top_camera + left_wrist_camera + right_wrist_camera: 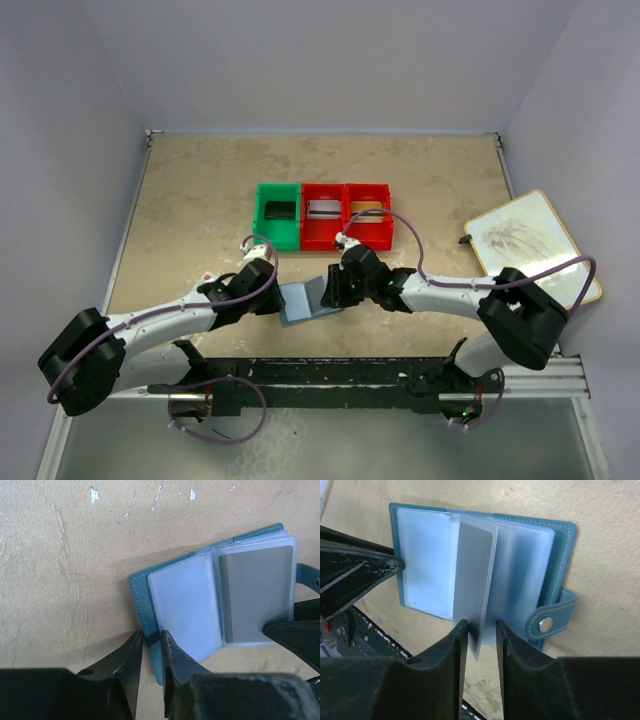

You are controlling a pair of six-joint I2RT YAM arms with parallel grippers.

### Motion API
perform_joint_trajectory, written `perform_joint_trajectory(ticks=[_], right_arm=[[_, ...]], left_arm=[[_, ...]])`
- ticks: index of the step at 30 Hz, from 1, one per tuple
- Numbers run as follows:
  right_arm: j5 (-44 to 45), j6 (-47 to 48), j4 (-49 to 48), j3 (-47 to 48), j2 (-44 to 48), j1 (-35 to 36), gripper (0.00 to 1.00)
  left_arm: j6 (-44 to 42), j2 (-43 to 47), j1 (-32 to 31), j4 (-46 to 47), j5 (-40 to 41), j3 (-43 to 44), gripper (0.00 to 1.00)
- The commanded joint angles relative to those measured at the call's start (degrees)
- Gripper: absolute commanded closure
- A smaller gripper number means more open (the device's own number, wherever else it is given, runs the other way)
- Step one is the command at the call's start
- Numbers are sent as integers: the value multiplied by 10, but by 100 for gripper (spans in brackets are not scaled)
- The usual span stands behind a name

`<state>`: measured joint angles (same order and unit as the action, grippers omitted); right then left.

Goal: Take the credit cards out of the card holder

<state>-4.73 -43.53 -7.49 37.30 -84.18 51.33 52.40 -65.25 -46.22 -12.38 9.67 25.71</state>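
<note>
Green bin, middle red bin, right red bin: touching row, far-centre desk. Wood-framed white board at right edge.

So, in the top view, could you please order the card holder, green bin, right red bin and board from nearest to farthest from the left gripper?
1. Card holder, at the left gripper fingertips.
2. Green bin, just behind.
3. Right red bin, behind and rightward.
4. Board, far right.
</note>
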Motion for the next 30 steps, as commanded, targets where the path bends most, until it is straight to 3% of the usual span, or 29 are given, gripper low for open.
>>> perform_joint_trajectory(ticks=[1, 4, 9, 15, 24, 30], right_arm=[[-25, -13, -37, 20, 22, 0, 71], [-32, -17, -38, 24, 27, 0, 72], [-19, -11, -7, 41, 27, 1, 64], [-92, 7, -64, 50, 21, 8, 58], [-157, 16, -104, 106, -75, 32, 55], [-114, 19, -74, 109, -60, 34, 54]], left_arm=[[-2, 4, -5, 33, -4, 1, 83], [-1, 5, -5, 35, -2, 1, 83], [-1, 5, -5, 36, -1, 0, 84], [-1, 4, -5, 39, 0, 0, 85], [6, 36, -5, 13, 23, -2, 85], [16, 73, -5, -30, 52, -5, 76]])
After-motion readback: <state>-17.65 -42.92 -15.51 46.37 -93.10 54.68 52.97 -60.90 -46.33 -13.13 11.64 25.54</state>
